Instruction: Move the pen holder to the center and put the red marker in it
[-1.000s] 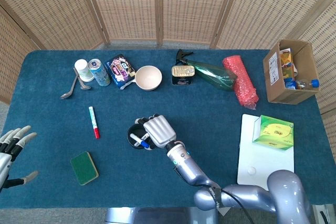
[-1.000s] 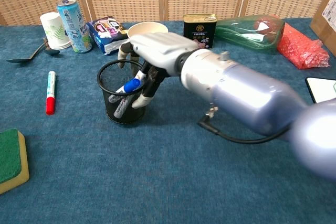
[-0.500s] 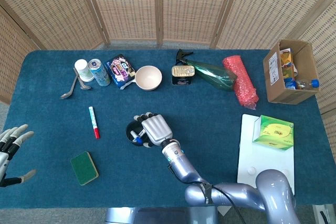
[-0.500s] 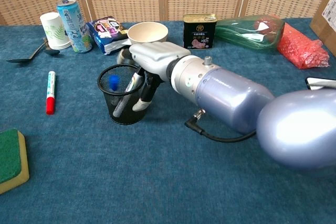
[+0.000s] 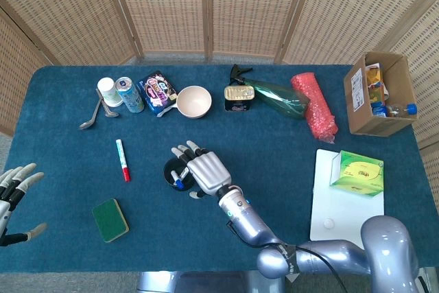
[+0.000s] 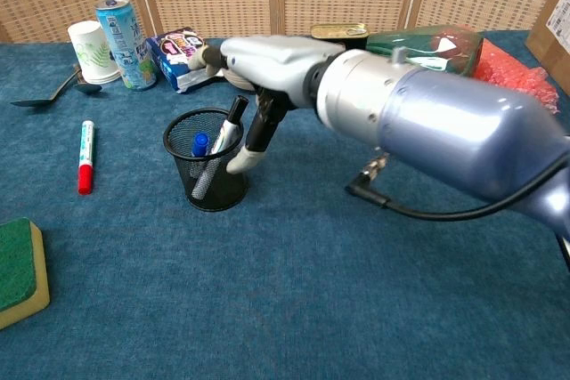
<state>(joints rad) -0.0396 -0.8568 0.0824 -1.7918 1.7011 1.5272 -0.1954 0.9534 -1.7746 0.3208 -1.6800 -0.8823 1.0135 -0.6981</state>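
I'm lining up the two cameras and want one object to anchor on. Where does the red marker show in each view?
Head view: the red marker lies left of centre on the table, left of the pen holder, red end toward the camera.
Chest view: the red marker lies at the left, left of the pen holder.
Shared landmark: the green sponge, nearer the camera than the marker.
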